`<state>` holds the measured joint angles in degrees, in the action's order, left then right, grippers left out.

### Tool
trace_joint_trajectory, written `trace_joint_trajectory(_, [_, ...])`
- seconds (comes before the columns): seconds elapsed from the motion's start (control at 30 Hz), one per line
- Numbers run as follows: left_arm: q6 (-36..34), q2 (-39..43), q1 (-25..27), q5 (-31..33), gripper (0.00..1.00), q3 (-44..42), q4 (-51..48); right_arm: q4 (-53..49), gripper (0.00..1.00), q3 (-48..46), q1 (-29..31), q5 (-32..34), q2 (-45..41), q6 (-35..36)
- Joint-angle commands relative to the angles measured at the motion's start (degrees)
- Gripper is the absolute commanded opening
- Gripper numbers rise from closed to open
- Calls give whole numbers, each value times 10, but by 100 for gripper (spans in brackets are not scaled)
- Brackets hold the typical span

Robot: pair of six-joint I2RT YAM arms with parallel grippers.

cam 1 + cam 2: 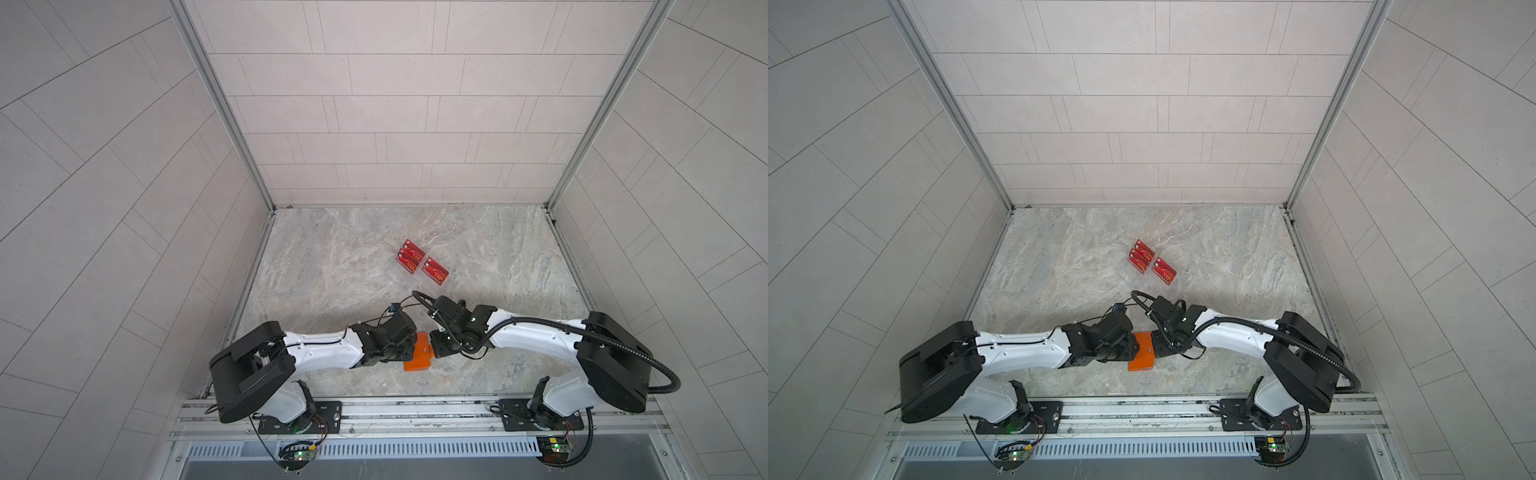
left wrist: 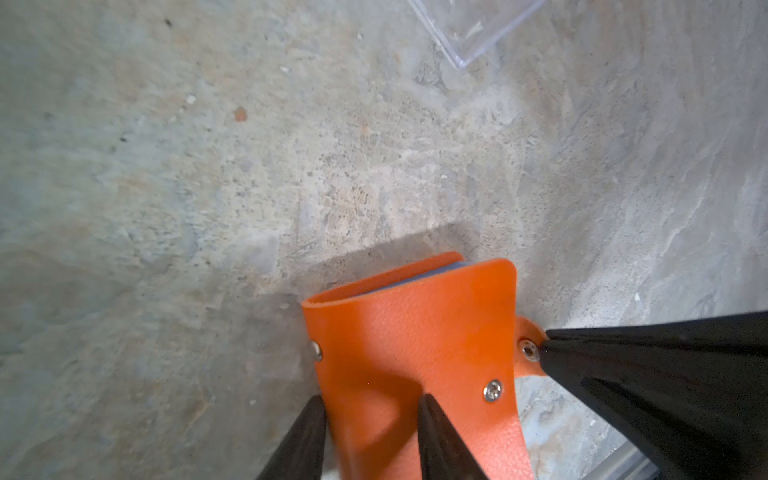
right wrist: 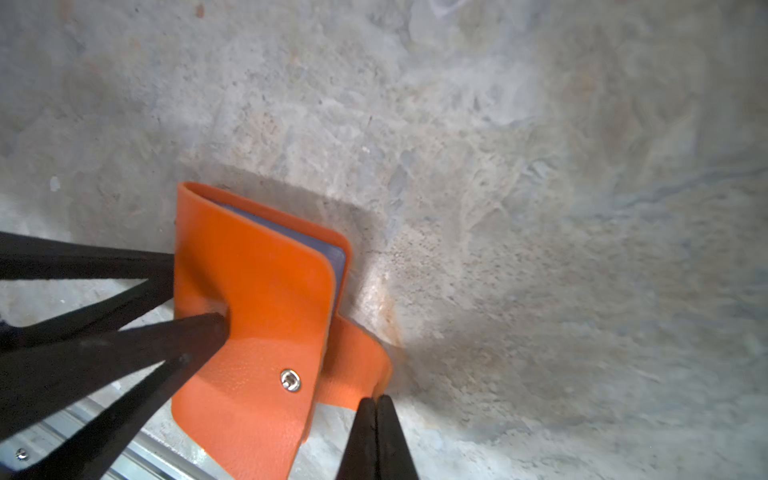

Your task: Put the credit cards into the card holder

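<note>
The orange card holder [image 1: 419, 360] [image 1: 1142, 358] lies closed near the table's front, between both arms. My left gripper [image 2: 370, 419] [image 1: 412, 351] clamps its spine side, one finger on top of the cover [image 3: 208, 328] and one at the edge. The right gripper [image 3: 376, 401] [image 1: 432, 351] is shut, pinching the end of the strap tab [image 3: 357, 365] [image 2: 528, 332] beside its silver snap. The strap hangs unfastened from the cover's snap [image 3: 291, 380]. Red credit cards [image 1: 411, 257] [image 1: 1164, 270] printed "VIP" stand farther back, clear of both grippers.
The cards sit in a clear acrylic rack, whose corner [image 2: 469, 37] shows in the left wrist view. An aluminium rail [image 1: 415, 411] runs along the table's front edge just in front of the card holder. Tiled walls close off the left, right and back.
</note>
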<state>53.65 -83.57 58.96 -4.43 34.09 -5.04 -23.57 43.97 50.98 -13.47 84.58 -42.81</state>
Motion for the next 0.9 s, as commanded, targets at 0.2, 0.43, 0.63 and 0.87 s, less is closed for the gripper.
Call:
trace_joint_trajectory(0.2, [-19, -52, 24, -11, 44, 1, -113, 85, 0, -37, -13, -59, -27, -20])
trace_joint_trajectory(0.43, [-5, -61, 29, -1, 37, -13, -120, 145, 0, -65, -16, -91, -20, -42])
trace_joint_trajectory(0.63, [0, -57, 32, -1, 36, -14, -112, 164, 0, -75, -18, -95, -11, -47])
trace_joint_trajectory(0.87, [2, -59, 36, -2, 37, -15, -107, 168, 0, -82, -22, -94, -21, -48])
